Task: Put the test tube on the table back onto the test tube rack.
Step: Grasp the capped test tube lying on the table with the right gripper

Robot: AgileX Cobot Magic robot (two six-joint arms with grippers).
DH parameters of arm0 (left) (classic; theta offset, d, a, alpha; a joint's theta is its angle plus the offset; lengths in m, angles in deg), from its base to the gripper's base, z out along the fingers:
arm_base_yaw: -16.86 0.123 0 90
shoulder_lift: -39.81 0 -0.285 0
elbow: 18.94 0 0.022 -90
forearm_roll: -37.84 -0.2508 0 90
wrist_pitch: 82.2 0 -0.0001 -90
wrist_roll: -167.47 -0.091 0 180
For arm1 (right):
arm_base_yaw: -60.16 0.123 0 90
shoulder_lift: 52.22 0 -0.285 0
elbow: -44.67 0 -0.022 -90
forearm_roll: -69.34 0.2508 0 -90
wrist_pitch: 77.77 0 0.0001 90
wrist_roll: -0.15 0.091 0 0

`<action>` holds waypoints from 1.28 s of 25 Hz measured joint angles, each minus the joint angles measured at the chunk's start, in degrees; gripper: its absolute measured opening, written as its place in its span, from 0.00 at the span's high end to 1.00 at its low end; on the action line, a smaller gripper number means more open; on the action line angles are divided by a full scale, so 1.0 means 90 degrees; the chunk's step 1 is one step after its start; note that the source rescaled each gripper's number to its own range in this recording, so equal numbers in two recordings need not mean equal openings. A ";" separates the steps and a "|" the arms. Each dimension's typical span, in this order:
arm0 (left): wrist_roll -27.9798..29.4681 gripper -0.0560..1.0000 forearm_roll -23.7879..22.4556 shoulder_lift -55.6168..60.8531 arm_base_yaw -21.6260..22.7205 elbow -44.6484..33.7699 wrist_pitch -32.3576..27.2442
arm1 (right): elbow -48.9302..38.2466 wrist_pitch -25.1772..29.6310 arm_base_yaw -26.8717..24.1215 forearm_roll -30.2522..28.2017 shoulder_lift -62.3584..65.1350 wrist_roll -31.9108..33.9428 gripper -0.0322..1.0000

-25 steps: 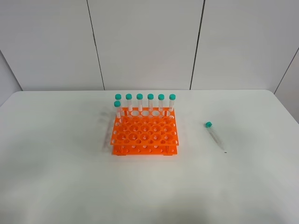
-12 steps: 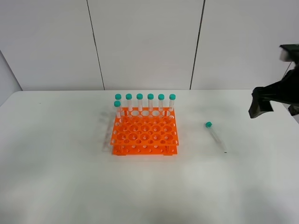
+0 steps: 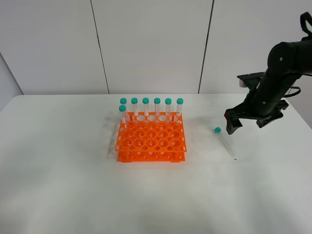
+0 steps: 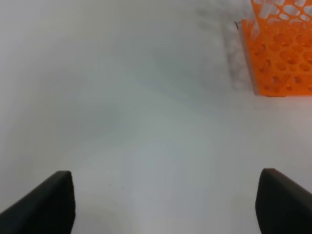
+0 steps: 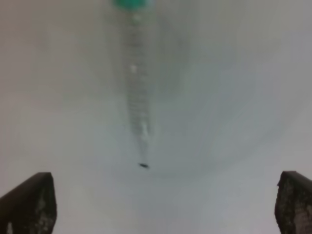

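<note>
The test tube (image 3: 225, 143) lies flat on the white table (image 3: 73, 170), right of the orange test tube rack (image 3: 151, 139), with its teal cap toward the back. My right gripper (image 3: 246, 125) hovers open just above and behind the tube. In the right wrist view the tube (image 5: 136, 92) lies ahead, between the spread fingertips (image 5: 29, 202), with its pointed tip toward the camera. My left gripper (image 4: 165, 204) is open and empty over bare table, with the rack's corner (image 4: 280, 53) ahead of it. The left arm is out of the exterior view.
Several identical teal-capped tubes (image 3: 151, 105) stand upright in the rack's back row, and one more stands at the left end of the row in front. White wall panels (image 3: 151, 44) stand behind the table's far edge.
My right arm has come into view from the right and moved left to just above the lying tube. The tube and the rack have not moved.
</note>
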 joint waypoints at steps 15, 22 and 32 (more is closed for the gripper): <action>0.0000 0.03 0.0000 0.0000 0.0000 0.0000 0.0000 | 0.0168 -0.0790 0.0032 0.0540 -0.1021 -0.0375 0.00; 0.0000 0.03 0.0000 0.0000 0.0000 0.0000 0.0000 | 0.0168 -0.1052 0.0032 0.0540 -0.1429 -0.0219 0.00; 0.0000 0.03 0.0000 0.0000 0.0000 0.0000 0.0000 | 0.0266 -0.1141 -0.0027 0.0511 -0.1718 -0.0051 0.00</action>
